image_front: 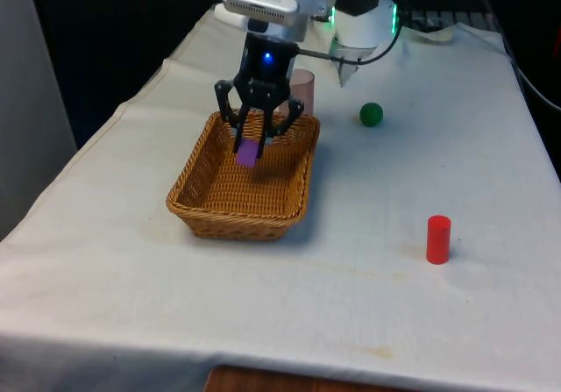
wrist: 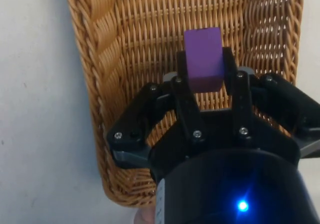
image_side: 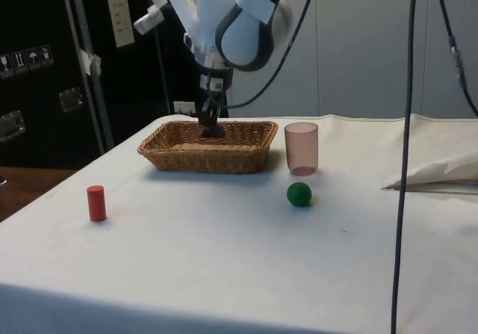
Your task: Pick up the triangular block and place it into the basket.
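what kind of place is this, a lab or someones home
Most likely a robotics lab or test bench, not a home. The gripper holds a purple block over a wicker basket on a table under a white cloth, with cables hanging by dark cabinets.

Even, fairly bright light fell from above on the white cloth (image_front: 368, 304). The basket (image_front: 210, 212) cast a soft shadow at its base, as did the red cylinder (image_front: 438, 238). Dark backgrounds stayed unlit in both fixed views.
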Tool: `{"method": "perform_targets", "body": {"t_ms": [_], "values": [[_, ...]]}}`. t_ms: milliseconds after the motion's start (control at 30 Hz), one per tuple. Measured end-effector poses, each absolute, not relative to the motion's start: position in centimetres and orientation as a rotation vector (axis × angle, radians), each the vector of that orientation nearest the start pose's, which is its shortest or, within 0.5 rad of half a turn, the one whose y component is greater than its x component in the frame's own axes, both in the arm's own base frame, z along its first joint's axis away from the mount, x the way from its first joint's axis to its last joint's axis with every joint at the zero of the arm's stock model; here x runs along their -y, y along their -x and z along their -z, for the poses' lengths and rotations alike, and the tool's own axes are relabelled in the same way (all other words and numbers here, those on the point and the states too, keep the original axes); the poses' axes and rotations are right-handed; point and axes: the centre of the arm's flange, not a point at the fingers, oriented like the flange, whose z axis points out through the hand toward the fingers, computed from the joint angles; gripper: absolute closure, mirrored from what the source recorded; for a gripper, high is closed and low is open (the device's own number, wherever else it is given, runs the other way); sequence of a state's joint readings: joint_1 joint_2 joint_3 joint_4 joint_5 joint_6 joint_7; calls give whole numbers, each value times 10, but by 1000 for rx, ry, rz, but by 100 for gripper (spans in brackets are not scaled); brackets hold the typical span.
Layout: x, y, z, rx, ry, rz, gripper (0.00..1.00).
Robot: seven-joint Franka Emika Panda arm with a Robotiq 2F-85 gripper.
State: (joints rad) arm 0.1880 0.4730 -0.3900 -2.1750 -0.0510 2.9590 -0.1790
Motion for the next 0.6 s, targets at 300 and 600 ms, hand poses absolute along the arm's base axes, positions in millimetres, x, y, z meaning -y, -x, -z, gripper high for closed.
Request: {"method": "perform_targets", "body": {"t_ms": [300, 600], "values": [[117, -579, -204, 118, 3340, 479, 67], [119, -581, -189, 97, 3346, 451, 67]]}}
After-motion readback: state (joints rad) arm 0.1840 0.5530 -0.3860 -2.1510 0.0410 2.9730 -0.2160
